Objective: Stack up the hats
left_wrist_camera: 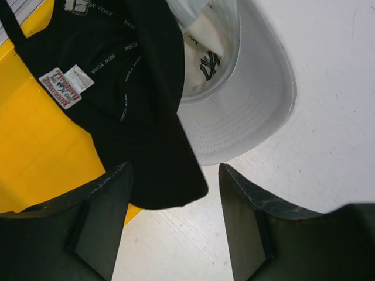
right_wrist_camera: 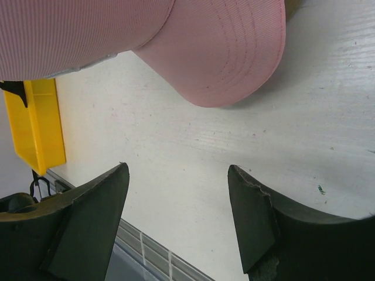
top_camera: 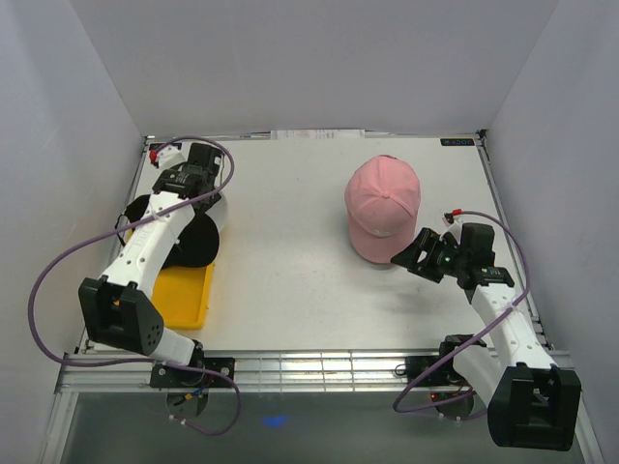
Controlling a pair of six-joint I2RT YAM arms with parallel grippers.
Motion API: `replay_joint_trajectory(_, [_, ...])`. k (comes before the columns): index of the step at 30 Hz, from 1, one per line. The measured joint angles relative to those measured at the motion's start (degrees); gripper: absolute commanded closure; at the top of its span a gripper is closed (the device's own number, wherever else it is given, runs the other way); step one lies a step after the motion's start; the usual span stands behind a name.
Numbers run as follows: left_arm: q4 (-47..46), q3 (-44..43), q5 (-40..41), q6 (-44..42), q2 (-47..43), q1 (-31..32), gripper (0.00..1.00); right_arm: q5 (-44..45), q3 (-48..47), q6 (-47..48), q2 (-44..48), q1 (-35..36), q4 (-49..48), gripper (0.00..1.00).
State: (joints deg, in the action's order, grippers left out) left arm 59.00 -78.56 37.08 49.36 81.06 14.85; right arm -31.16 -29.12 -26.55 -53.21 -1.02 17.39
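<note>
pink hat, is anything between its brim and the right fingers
Nothing visible does. The right fingers stand open just short of the pink hat, with only table surface between them and its brim.

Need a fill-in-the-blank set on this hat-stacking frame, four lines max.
1. The lone hat by the right gripper is ____.
2. The tray partly under the black hat is ____.
3. The second hat beside the black hat is ____.
4. The left gripper and right gripper both stand ____.

Missing words: pink; yellow; white; open.
</note>
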Motion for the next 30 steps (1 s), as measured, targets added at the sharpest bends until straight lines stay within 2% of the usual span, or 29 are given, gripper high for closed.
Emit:
replay_joint_trajectory(6, [-3.1, -3.85, -0.35, -0.98, 7.21, -2.01, 0.29, -0.52, 0.0, 0.13, 0.94, 0.0, 1.22, 0.26])
replay_joint_trajectory(12, [-3.67, -3.34, -0.92, -0.35, 8.7, -4.22, 0.29, -0.57, 0.0, 0.44, 0.94, 0.0, 1.81, 0.26])
replay_joint_trajectory(16, [-4.46, -0.83, -1.29, 0.26, 8.5, -4.79, 0.36, -0.79, 0.0, 0.44, 0.68, 0.0, 1.79, 0.26])
replay_joint_trajectory(20, [-5.49, 2.51, -2.45, 0.39, 8.46, -5.14, 0.53, -0.79, 0.0, 0.46, 0.7, 0.0, 1.81, 0.26])
replay_joint_trajectory(24, [-6.25, 4.44, -3.63, 0.39, 8.28, -5.44, 0.8, -0.76, 0.0, 0.44, 0.81, 0.0, 1.81, 0.26])
replay_joint_trajectory(26, [-6.36, 5.01, -3.91, 0.22, 7.56, -5.6, 0.88, -0.76, 0.0, 0.44, 1.05, 0.0, 1.84, 0.26])
replay_joint_trajectory(27, [-6.32, 5.31, -4.13, -0.04, 6.86, -5.66, 0.96, -0.76, 0.0, 0.44, 1.27, 0.0, 1.84, 0.26])
replay_joint_trajectory(28, [-6.34, 5.55, -4.22, -0.13, 6.14, -5.73, 1.0, -0.76, 0.0, 0.44, 1.46, 0.0, 1.86, 0.26])
replay_joint_trajectory(30, [-5.9, 6.1, -4.94, -0.57, 3.61, -5.75, 1.0, -0.79, 0.0, 0.44, 1.79, 0.0, 2.01, 0.26])
